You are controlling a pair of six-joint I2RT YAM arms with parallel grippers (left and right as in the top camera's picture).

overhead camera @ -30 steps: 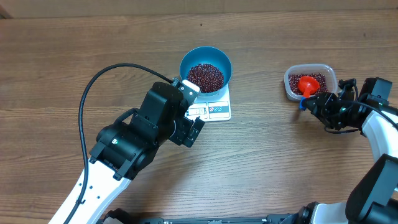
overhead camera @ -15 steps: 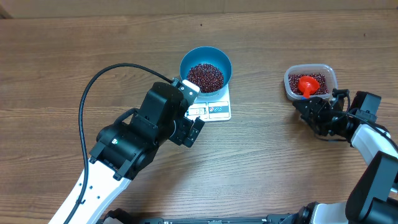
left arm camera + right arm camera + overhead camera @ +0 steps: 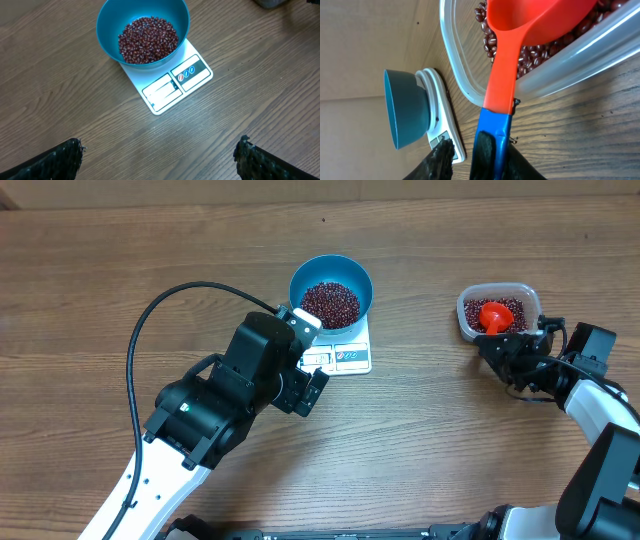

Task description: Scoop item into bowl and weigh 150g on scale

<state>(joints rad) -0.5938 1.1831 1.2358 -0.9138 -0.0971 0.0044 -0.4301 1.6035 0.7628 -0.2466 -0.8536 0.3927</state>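
Note:
The blue bowl (image 3: 298, 280) (image 3: 107, 25) stands on the white scale (image 3: 347, 359) (image 3: 175, 85) and holds a heap of dark red beans (image 3: 330, 302) (image 3: 147, 40). More beans (image 3: 487, 40) fill the clear tub (image 3: 464, 320) (image 3: 455, 75), where the orange scoop (image 3: 493, 314) (image 3: 520, 25) rests. Its blue handle (image 3: 492, 132) pokes over the tub's rim between my right gripper's (image 3: 503, 352) (image 3: 482, 155) fingers. One finger is against the handle and a gap shows at the other. My left gripper (image 3: 312, 392) (image 3: 160, 155) hovers wide open and empty in front of the scale.
The left arm's black cable (image 3: 165, 305) loops over the table's left side. The tub sits near the right edge, about two hands' widths right of the scale. Bare wood lies between them.
My right gripper drew back a little from the tub, then came up to the scoop's handle again with narrower jaws. The scoop, bowl and left arm have not moved.

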